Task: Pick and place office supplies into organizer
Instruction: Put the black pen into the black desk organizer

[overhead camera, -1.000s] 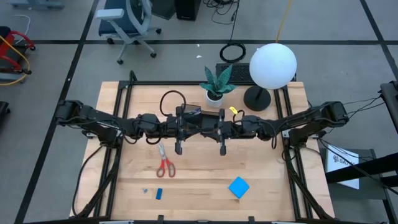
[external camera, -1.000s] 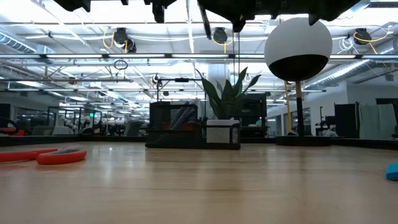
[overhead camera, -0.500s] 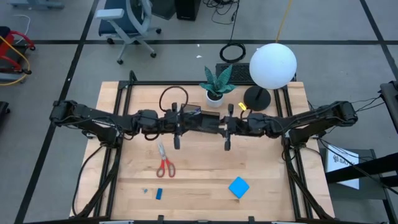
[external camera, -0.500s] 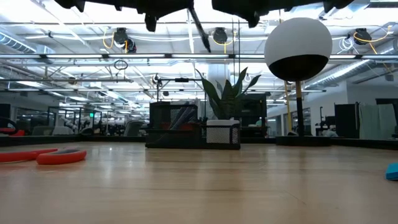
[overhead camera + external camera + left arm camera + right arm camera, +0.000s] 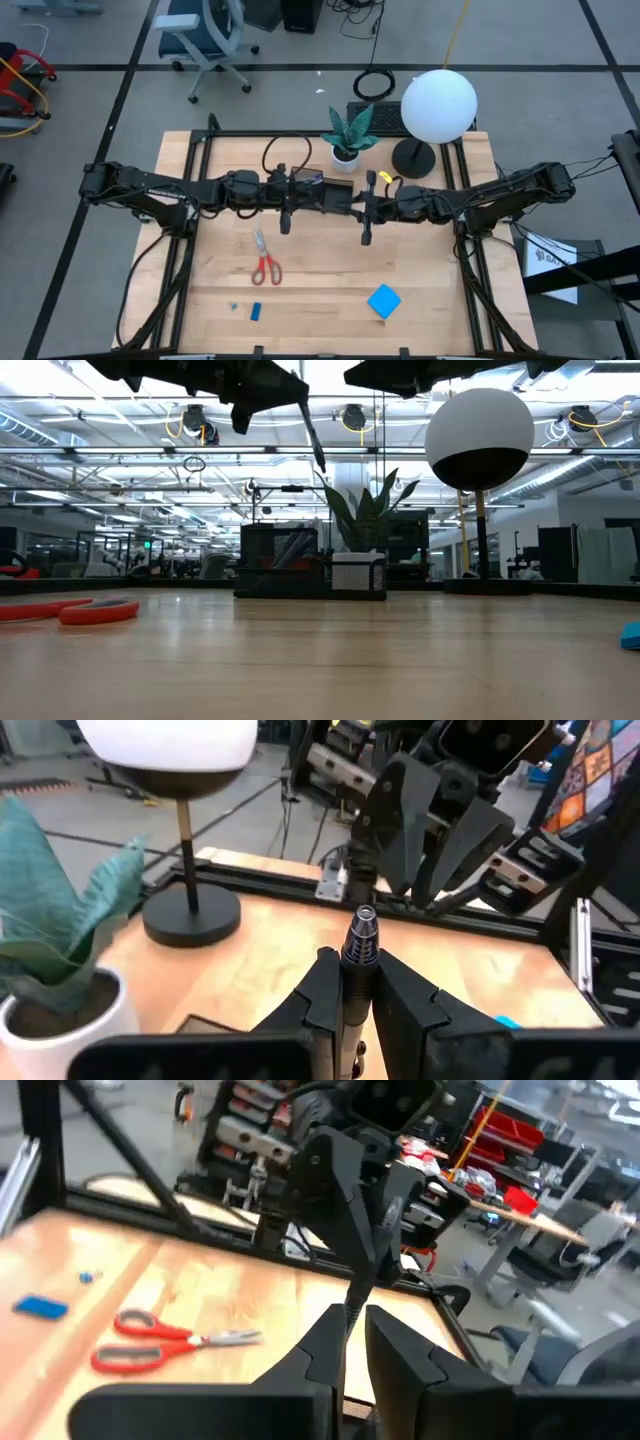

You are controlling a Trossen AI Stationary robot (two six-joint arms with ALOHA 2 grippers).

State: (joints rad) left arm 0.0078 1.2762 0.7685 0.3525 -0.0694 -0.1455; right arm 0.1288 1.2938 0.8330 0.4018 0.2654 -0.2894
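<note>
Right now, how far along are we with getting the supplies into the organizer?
Partly done. Slim items already lean inside the organizer. In hand: the left gripper is shut on a pen above the table; the right gripper hovers beside it. Left on the table: the red-handled scissors, the blue pad and the small blue eraser.
</note>
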